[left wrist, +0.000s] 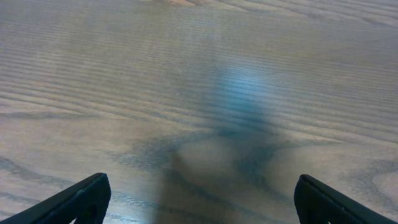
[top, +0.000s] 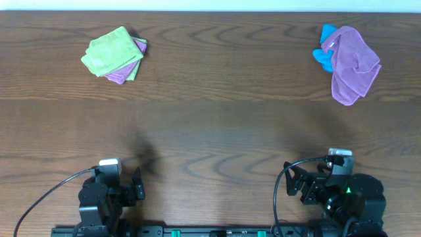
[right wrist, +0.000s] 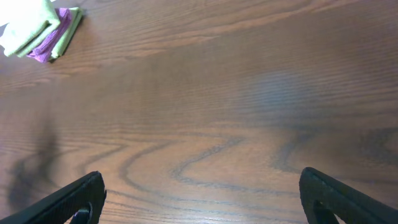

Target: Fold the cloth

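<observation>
In the overhead view, the two arms are nearest, at the bottom edge, and the frame cuts off part of both. The left gripper [top: 136, 184] is low over the wooden tabletop [top: 210, 118] and the right gripper is higher. From here they are too small and dark to judge their jaws. The lime-green cloth [top: 110, 51] lies far from them, near the far left corner. It is a folded packet on top of a purple cloth [top: 125, 74], of which only a rim shows. At the far right, well apart, a crumpled purple cloth [top: 355, 66] covers most of a small blue cloth [top: 324, 51].

In the left wrist view, only the tips of the two fingers [left wrist: 84, 200] show, in the lower corners. The jaws are wide apart, with only bare wood between them. The rest is blurred grain and a dark shadow.

In the right wrist view, the fingers [right wrist: 81, 199] also stand in the lower corners, jaws wide apart over bare wood. The lime-green cloth is in the upper left corner, cut off by the frame. Under its purple layer a green edge shows, perhaps a second cloth.
</observation>
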Robot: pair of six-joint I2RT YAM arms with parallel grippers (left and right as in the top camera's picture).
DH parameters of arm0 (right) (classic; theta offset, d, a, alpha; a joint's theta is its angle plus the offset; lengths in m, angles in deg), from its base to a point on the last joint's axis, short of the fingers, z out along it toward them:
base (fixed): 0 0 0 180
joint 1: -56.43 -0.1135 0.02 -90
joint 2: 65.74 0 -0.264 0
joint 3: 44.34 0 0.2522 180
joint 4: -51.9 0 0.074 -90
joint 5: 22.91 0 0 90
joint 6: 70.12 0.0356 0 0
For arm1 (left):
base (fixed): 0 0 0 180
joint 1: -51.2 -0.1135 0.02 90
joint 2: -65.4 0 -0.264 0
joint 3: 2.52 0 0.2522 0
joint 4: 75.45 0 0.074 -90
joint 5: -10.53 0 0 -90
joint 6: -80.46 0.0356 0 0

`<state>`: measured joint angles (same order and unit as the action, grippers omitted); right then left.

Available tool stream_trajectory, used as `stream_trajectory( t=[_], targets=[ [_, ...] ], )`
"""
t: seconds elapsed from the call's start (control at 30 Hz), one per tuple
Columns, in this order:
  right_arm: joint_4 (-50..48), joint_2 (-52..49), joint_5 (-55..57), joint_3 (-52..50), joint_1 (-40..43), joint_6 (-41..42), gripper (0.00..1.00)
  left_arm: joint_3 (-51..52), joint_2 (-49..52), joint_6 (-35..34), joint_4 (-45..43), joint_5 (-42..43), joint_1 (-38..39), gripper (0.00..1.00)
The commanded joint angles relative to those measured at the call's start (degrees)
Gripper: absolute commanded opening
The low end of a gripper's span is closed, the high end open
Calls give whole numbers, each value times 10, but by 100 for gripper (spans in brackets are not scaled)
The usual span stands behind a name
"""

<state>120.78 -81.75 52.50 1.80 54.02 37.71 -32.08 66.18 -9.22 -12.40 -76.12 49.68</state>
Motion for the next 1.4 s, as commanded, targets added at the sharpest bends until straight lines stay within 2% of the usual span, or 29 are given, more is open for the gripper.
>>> stream_trajectory(
  t=[0.0, 0.77, 1.03, 1.13, 1.37],
  targets=[
    [0, 3, -3, -2, 3, 8, 99, 17, -6, 10, 25, -19, 5, 95],
    [0, 3, 0, -2, 3, 4, 99, 17, -6, 10, 25, -19, 5, 96],
    [-1, 3, 27, -2, 3, -5, 99, 17, -6, 10, 25, -19, 5, 95],
    [-1, 6, 84, -15, 3, -7, 99, 17, -6, 10, 25, -19, 5, 96],
    [-59, 52, 101, -102, 3, -95, 99, 17, -6, 10, 25, -19, 5, 96]
  ],
)
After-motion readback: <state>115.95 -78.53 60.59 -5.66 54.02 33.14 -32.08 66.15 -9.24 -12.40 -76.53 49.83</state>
